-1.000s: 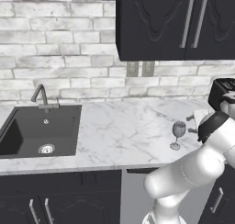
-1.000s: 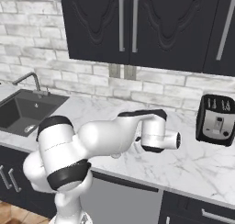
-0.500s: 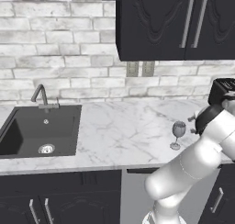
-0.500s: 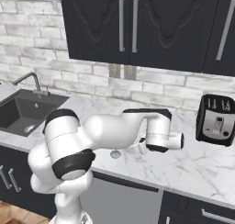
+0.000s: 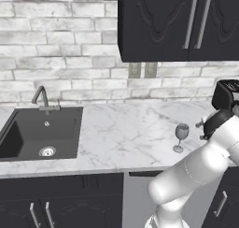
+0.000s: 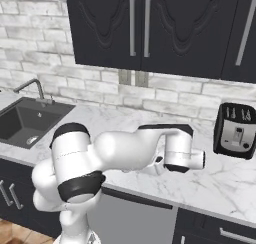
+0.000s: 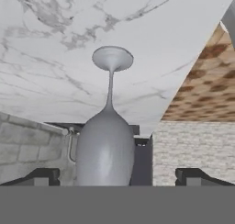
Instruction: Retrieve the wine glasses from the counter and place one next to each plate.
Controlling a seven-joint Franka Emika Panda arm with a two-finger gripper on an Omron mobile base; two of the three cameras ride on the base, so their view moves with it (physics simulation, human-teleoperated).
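Could go wrong easily here. One wine glass (image 5: 181, 134) standing upright on the white table (image 5: 121, 133), to the right of the sink (image 5: 37, 136) and close to the table's front edge. Tall and thin, with a small round foot, so a bump high on the bowl may tip it over. Near that front edge, so a push from behind may slide it off and down to the floor.

Pincer (image 7: 117, 175) spread wide apart, holding nothing. In the hand view, the glass bowl (image 7: 105, 149) between the two dark tips, nearer one tip than the other. Not centred, then. Closing now may make one tip hit first and shove the glass sideways. Squeezing on the round bowl may also let it slip, since smooth and curved.

Toaster (image 6: 236, 130) to the right of the glass, near the arm's wrist. Swinging out that way may knock it. Dark cupboards (image 5: 186, 26) hanging above the glass, so lifting very high may bang into them.

Plenty of bare table between the glass and the sink. Open air beyond the front edge too, good for pulling the glass back toward the robot. Brick wall (image 5: 60, 68) behind the glass, well apart from it. Cannot tell where the second glass or the plates are.
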